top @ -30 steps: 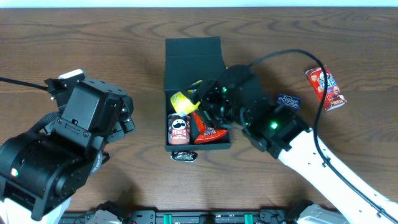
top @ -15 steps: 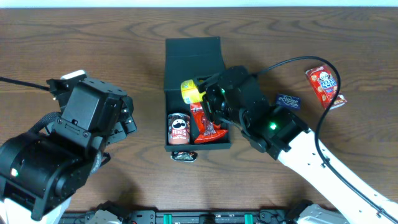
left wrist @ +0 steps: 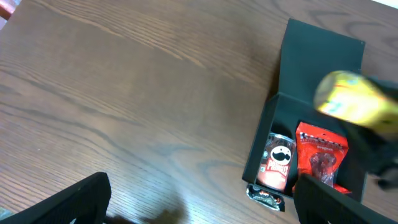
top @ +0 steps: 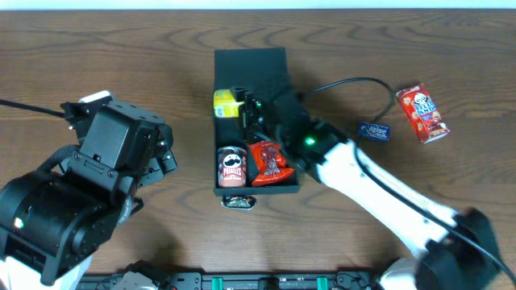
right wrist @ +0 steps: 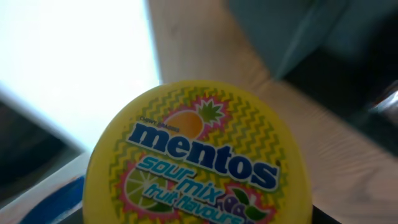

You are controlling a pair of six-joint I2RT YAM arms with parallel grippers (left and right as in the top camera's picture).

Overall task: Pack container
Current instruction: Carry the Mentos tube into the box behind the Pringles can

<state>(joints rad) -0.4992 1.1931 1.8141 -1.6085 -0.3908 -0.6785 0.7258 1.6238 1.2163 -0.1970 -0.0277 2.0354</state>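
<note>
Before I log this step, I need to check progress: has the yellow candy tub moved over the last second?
Yes. In the overhead view the yellow tub has gone up, away from the chips can, toward the open lid of the box.

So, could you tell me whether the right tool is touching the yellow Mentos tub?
Touching: overhead, the Mentos tub sits clamped at the tips of the right tool, and the left wrist view shows it aloft over the container.

Left arm (top: 72, 201) sits folded on its own side, left hand (left wrist: 200, 202) spread wide, gripping nothing. Right arm (top: 379, 193) stretches forward and inward, right hand (top: 235, 107) clamped on a yellow Mentos tub (top: 226, 104).
</note>
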